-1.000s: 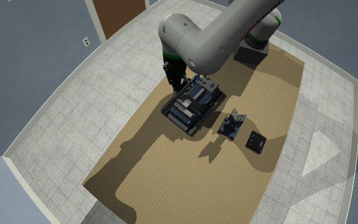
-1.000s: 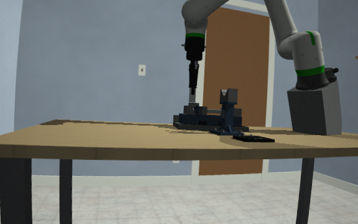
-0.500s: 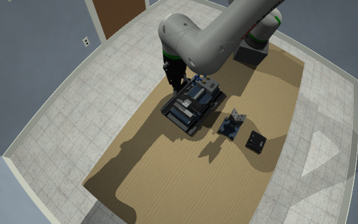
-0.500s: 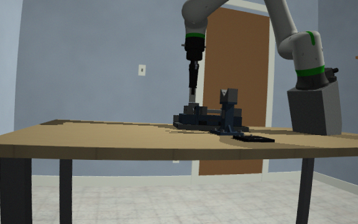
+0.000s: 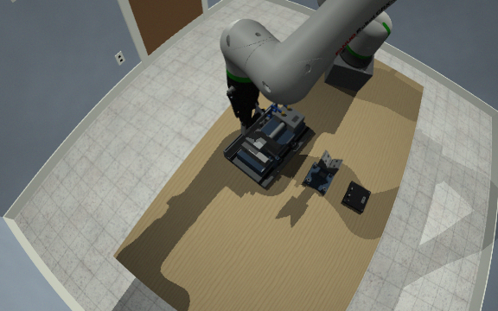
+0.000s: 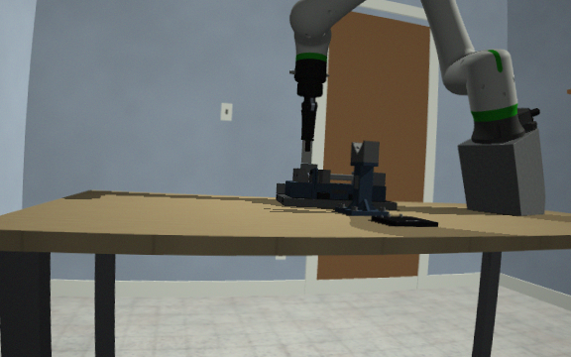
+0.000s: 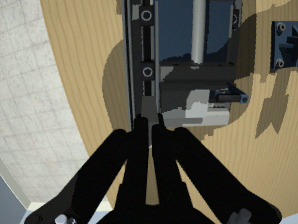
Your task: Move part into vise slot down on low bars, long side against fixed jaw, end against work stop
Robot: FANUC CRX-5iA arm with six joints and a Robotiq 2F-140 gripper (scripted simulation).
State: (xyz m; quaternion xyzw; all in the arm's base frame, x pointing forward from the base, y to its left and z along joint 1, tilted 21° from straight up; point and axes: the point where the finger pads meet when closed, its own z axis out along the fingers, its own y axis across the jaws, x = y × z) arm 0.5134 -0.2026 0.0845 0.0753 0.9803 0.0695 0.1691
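Observation:
The part (image 7: 197, 113), a light grey block, lies in the vise (image 7: 189, 50) between the jaws, beyond the end of the white cylinder rod (image 7: 198, 30). It also shows in the top view (image 5: 259, 150). A short blue work stop (image 7: 233, 98) points at its end. My gripper (image 7: 148, 106) is shut with nothing between the fingers. It points straight down over the vise's long side rail, to the side of the part. In the exterior view the fingertips (image 6: 307, 148) stand just above the vise (image 6: 332, 190). Whether the part's slot faces down is hidden.
The V-block (image 5: 323, 170) stands on the table to the right of the vise. The dark infeed plate (image 5: 356, 197) lies beyond it, with nothing on it. The robot's grey base (image 6: 501, 174) stands at the table's back right.

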